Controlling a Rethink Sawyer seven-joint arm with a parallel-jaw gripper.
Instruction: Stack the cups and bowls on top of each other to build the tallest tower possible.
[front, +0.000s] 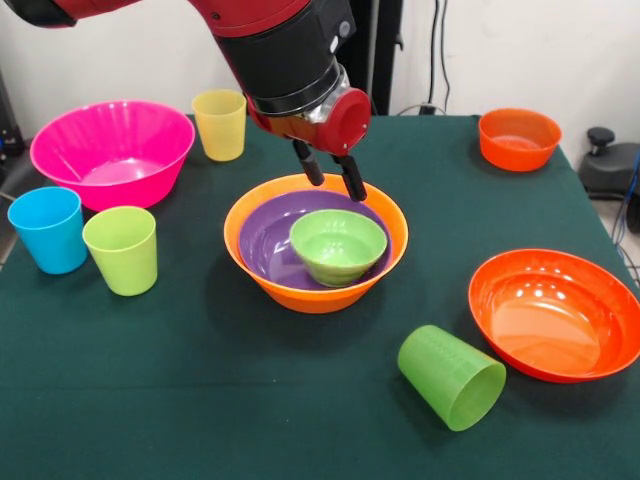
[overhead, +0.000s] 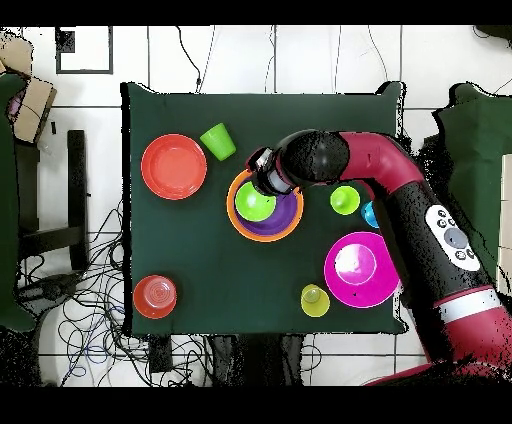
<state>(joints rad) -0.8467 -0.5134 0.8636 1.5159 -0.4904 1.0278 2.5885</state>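
Front view: the gripper (front: 331, 174) is seen just above the far rim of the orange bowl (front: 316, 290) at frame centre, its two dark fingers (front: 352, 178) parted and grasping nothing. The purple bowl (front: 268, 240) is nested inside the orange bowl, and the small green bowl (front: 338, 246) sits inside the purple, off-centre toward the right and slightly tilted. This nest of three is taken to be the tower's base; largest-to-smallest nesting gives a steady footing, though little height is gained.

The yellow cup (front: 220, 124) stands upright at upper left, beside the pink bowl (front: 112, 152). The blue cup (front: 48, 229) and lime cup (front: 122, 250) stand together at the left edge. The dark green cup (front: 452, 377) lies on its side at lower right, near the shallow red-orange bowl (front: 555, 313). The small orange bowl (front: 518, 138) is apart at upper right.

Overhead view: the gripper (overhead: 262, 172) is confirmed over the nest's edge, with the arm (overhead: 400, 200) reaching in from the right of the frame.

Judgement: stacking is early; four cups and three bowls are not yet placed. The tilted small green bowl may need levelling before a cup is set on it.
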